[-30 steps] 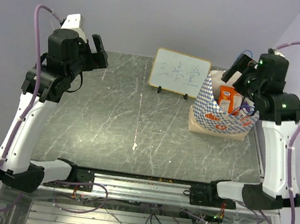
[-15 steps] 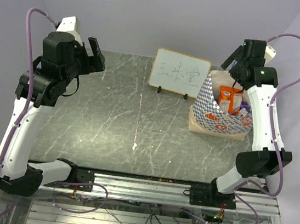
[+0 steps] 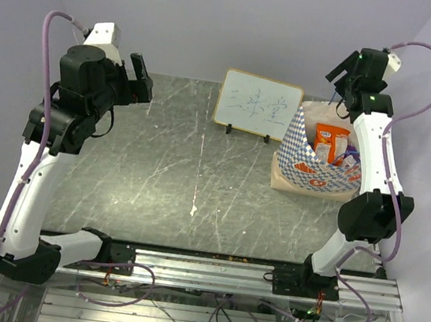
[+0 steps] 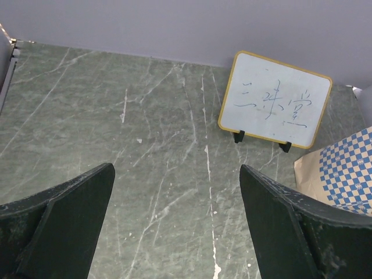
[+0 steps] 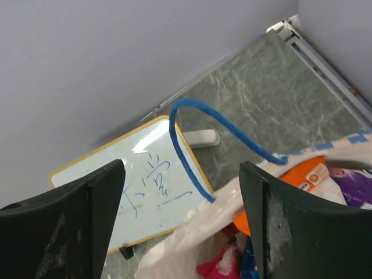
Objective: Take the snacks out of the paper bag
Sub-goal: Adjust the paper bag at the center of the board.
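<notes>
The paper bag (image 3: 304, 153) stands at the right rear of the table, cream with a blue-white checked band. Its edge also shows in the left wrist view (image 4: 343, 171). Snacks sit inside it: an orange packet (image 3: 328, 142) and purple and blue ones to its right. In the right wrist view I see the bag's rim (image 5: 232, 215), its blue cord handle (image 5: 192, 151), the orange packet (image 5: 302, 180), a purple one (image 5: 351, 189) and a pink-red one (image 5: 218, 264). My right gripper (image 3: 340, 73) is open, high above the bag's back rim. My left gripper (image 3: 141, 77) is open and empty, high over the table's left rear.
A white signboard (image 3: 257, 105) with blue writing stands at the back middle, left of the bag; it shows in the left wrist view (image 4: 274, 100) and the right wrist view (image 5: 128, 192). The wall rises behind. The table's right edge rail (image 5: 325, 55) runs close to the bag.
My right arm has come down and swung back, from higher up to above the bag's rear rim. My left arm has hardly moved.
</notes>
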`<state>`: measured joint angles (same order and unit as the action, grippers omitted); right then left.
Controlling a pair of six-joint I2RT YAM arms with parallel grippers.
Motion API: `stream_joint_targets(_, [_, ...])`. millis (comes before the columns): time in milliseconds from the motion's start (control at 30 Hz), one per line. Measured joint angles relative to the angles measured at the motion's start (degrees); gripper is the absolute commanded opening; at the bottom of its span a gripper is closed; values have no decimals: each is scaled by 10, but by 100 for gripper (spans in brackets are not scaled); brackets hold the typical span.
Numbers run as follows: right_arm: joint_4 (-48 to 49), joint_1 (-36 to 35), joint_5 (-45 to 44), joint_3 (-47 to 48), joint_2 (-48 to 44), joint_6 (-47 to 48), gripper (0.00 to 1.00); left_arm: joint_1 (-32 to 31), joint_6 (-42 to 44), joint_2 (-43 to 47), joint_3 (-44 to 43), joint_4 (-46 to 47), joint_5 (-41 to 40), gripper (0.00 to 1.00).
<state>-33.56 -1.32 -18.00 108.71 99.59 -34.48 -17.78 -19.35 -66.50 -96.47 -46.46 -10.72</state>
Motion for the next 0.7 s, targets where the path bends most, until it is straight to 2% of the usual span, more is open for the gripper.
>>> stream_joint_targets(233, [45, 8, 21, 0, 37, -2, 71, 0, 15, -15, 0, 4, -5, 99])
stream_joint_targets(333, [63, 9, 32, 0, 50, 0, 58, 0, 21, -21, 0, 5, -6, 98])
stream_joint_targets(533, [88, 9, 65, 0, 63, 24, 23, 0, 27, -28, -13, 4, -6, 98])
stream_joint_targets(700, [91, 11, 89, -1, 65, 34, 3, 0, 29, -31, -22, 3, -5, 97])
